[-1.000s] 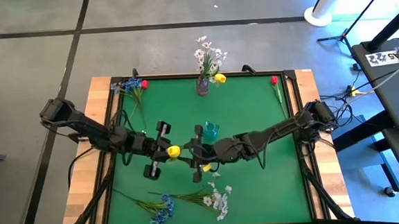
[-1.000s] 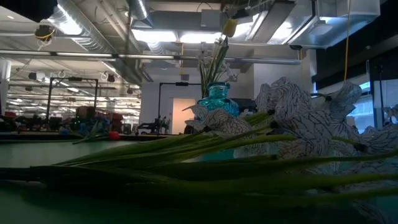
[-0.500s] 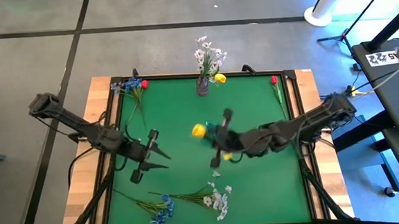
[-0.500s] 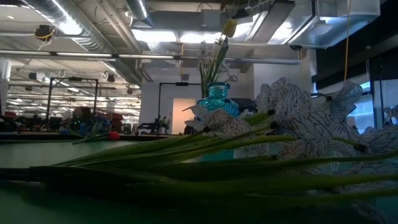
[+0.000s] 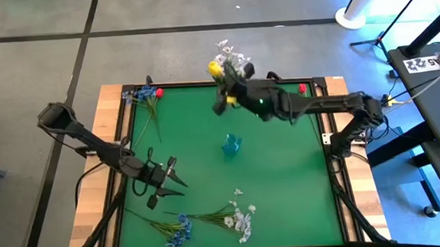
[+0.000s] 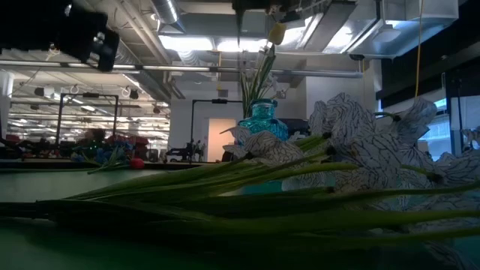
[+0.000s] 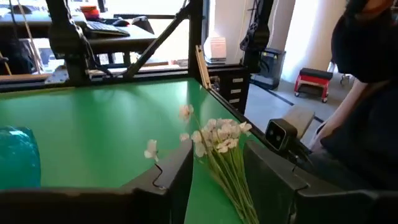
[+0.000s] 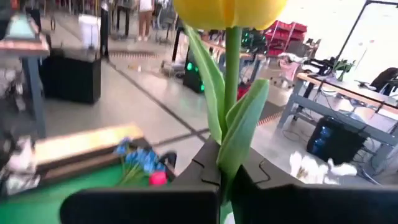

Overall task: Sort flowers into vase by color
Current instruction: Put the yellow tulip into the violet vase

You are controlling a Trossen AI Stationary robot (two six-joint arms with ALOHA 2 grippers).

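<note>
My right gripper (image 5: pixel 227 83) is shut on a yellow tulip (image 5: pixel 215 66) (image 8: pixel 229 11) at the table's far edge. It is beside the white spray (image 5: pixel 233 56) that stands in the far vase, and the arm mostly hides that vase. A teal vase (image 5: pixel 231 146) stands mid-table. Near the left side, my left gripper (image 5: pixel 170 182) (image 7: pixel 219 186) is open and low, and it points at the white flowers (image 7: pixel 217 134) lying on the mat. Blue flowers (image 5: pixel 179 229) lie beside the white flowers (image 5: pixel 241 218) at the near edge. My right gripper pinches the tulip's green stem (image 8: pixel 231 134) between its two fingers, below the bud and among the leaves. The fingers come about level from the table's right side and lie across the stem. The tulip is lifted clear, roughly upright, with its bud above the fingers.
A blue bunch with a red bud (image 5: pixel 146 93) lies at the far left corner. Another red flower (image 5: pixel 304 89) lies at the far right. A raised black frame (image 5: pixel 328 144) rims the green mat. A person (image 7: pixel 367 74) stands beyond the table's near edge.
The two grippers met at the yellow tulip mid-table. My left gripper let go, opened and drew back toward the left and near edges, sinking. My right gripper swung the tulip up and across to the far edge by the far vase.
</note>
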